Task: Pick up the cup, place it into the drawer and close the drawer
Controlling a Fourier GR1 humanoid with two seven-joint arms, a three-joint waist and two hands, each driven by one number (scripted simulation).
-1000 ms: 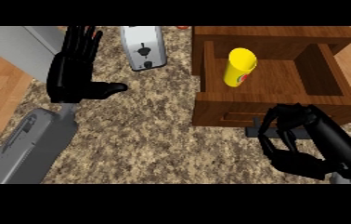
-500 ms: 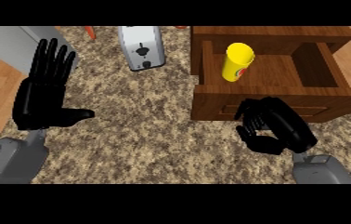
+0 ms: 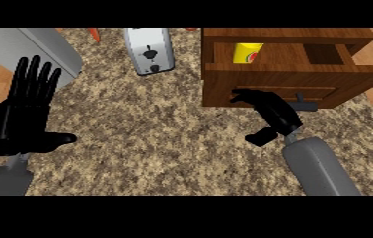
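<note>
Right hand, uncurled and empty, presses the drawer front left of centre; pushed skewed, it may jam ajar, tipping the yellow cup

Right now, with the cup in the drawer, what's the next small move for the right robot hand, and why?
Probably push the drawer front inward with the right robot hand. It lies open against that front, the cup stands inside, and the drawer is only partly shut, its inside showing. The left robot hand rests open at the left edge.
</note>
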